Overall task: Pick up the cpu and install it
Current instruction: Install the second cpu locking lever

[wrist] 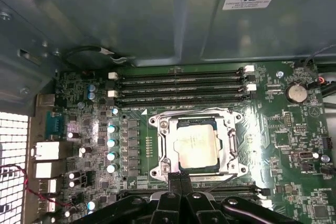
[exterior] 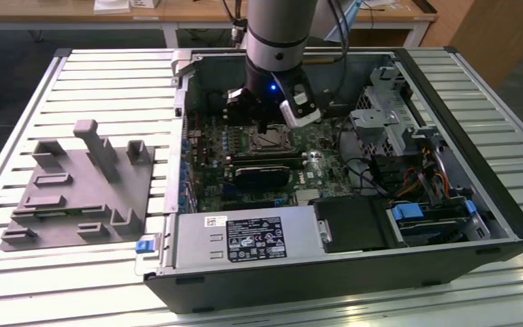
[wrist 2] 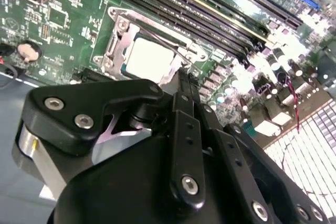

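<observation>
The cpu [wrist: 197, 145] lies flat inside the motherboard socket [wrist: 159, 136], silver top up, with the metal frame around it. It also shows in the second wrist view as a pale square cpu [wrist 2: 149, 59], and in the exterior view as the cpu [exterior: 267, 142] under the arm. My gripper [wrist: 180, 178] hangs just above the socket's edge, beside the chip. Its two black fingers [wrist 2: 184, 85] are pressed together with nothing between them. In the exterior view the gripper [exterior: 264, 126] is inside the open computer case.
The open computer case [exterior: 479, 225] lies on a slatted table, with drive bays and cables at the exterior view's right. Memory slots [wrist: 178, 85] run beside the socket. A grey fixture block [exterior: 80, 184] stands on the table at the exterior view's left.
</observation>
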Robot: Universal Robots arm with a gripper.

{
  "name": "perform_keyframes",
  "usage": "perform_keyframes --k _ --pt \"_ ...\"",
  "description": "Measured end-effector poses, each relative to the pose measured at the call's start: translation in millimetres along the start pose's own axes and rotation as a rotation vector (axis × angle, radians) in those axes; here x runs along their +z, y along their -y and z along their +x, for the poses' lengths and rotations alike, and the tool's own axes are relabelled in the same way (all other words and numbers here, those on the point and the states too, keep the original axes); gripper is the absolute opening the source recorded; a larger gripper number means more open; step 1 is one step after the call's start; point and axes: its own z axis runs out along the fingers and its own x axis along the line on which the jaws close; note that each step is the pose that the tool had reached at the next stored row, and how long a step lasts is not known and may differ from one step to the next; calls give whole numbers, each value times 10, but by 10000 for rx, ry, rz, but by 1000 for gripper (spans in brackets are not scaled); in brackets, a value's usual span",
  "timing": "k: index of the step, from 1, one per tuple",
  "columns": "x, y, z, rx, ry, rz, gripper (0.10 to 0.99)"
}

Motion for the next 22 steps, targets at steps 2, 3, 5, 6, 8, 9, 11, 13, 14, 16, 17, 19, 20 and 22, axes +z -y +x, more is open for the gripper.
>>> perform_keyframes --k 2,3,5,6,8,9,11,13,14,16,17,19,20,22 --pt "0 -1 -13 -2 1 -3 106" --pt "-2 -2 -26 -2 0 -1 106" --pt "-2 -4 -50 0 1 -1 106" --pt "-3 -5 -64 1 0 0 106" --pt "-3 -6 -91 1 -1 0 106" --pt "-3 -5 -97 1 -1 -1 106" --pt "-3 9 -104 3 -3 -1 106" --pt "-1 35 -108 9 -7 0 106" --pt "3 46 -108 14 -7 0 106" --pt "17 61 -110 21 -5 -2 106" --pt "24 68 -110 24 -4 -2 106" --pt "29 84 -112 26 -6 2 106" --pt "30 96 -112 26 -6 0 106" --pt "33 109 -113 28 -5 0 106"
